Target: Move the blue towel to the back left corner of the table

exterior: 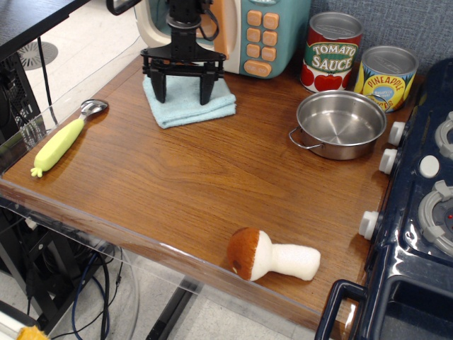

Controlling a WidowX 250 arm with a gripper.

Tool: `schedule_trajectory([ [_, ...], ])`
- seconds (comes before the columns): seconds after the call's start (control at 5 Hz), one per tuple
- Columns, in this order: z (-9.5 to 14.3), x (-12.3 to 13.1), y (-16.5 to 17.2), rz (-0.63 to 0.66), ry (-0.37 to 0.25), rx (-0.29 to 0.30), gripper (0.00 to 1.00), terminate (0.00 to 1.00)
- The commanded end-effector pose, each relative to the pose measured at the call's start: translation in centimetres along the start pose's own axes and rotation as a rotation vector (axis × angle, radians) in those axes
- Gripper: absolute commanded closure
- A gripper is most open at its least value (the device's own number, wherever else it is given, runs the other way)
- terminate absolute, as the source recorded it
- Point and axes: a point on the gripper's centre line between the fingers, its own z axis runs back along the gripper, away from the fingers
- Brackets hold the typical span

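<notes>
The towel [188, 103] lies at the far left of the counter [212, 184], just in front of a toy microwave [241, 32] that stands along the far edge. The black pincer [183, 91] stands upright over the towel with its two fingers spread wide, their tips pressing down on the cloth; it grips nothing between them. The towel's near right corner sticks out past the fingers.

To the right, well apart from the towel, sits a steel pot [340, 123] with its handle pointing left. Behind the pot stand a tomato can [332, 52] and a pineapple can [386, 77], side by side. A dark blue toy stove [417, 212] fills the right edge. At the left edge lies a yellow-handled scoop [65, 137], near the towel but not touching it. A plush mushroom [271, 256] rests on its side at the near edge.
</notes>
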Motion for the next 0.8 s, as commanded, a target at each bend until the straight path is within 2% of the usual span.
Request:
schedule_trajectory([
  [0.0, 0.8, 0.0, 1.8, 0.028, -0.017, -0.002, 0.0, 0.0],
  [0.4, 3.0, 0.0, 2.5, 0.057, -0.058, -0.023, 0.0, 0.0],
  [0.6, 4.9, -0.1, 3.5, 0.094, -0.106, -0.063, 0.0, 0.0],
])
